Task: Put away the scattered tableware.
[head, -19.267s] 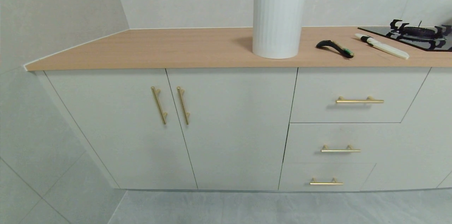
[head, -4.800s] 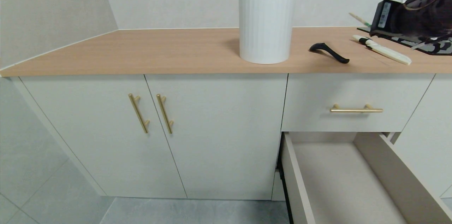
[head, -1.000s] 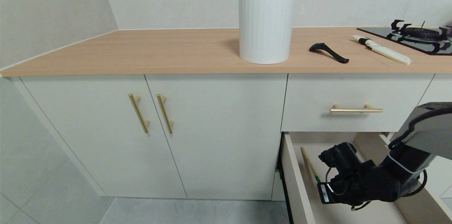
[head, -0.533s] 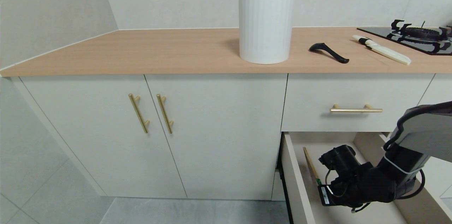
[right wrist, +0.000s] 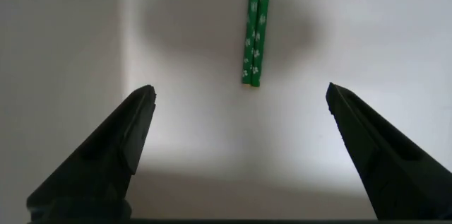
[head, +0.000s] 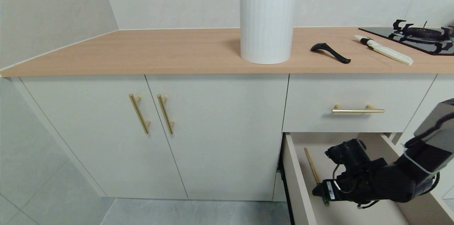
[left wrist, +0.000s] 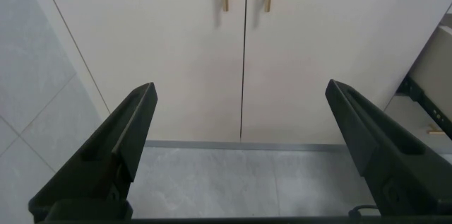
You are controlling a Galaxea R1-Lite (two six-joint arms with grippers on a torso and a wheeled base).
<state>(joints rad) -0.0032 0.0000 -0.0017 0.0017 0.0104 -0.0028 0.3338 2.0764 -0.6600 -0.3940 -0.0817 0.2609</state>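
A pair of wooden chopsticks [head: 312,169] with green ends [right wrist: 256,40] lies on the floor of the open drawer [head: 296,182], along its left wall. My right gripper [head: 320,193] is low inside the drawer, just above the green ends, open [right wrist: 240,153] with nothing between its fingers. On the wooden counter [head: 177,51] lie a black curved utensil [head: 330,52] and a white knife [head: 383,49]. My left gripper [left wrist: 240,153] hangs open and holds nothing, in front of the cabinet doors [left wrist: 244,47].
A tall white ribbed cylinder [head: 266,19] stands on the counter left of the black utensil. A black gas hob [head: 422,37] is at the far right. The top drawer with its gold handle [head: 357,110] is closed above the open one.
The lower drawer was pulled open and the chopsticks went from counter to drawer. In the last second my right gripper drew back toward the drawer's front, leaving them lying free.
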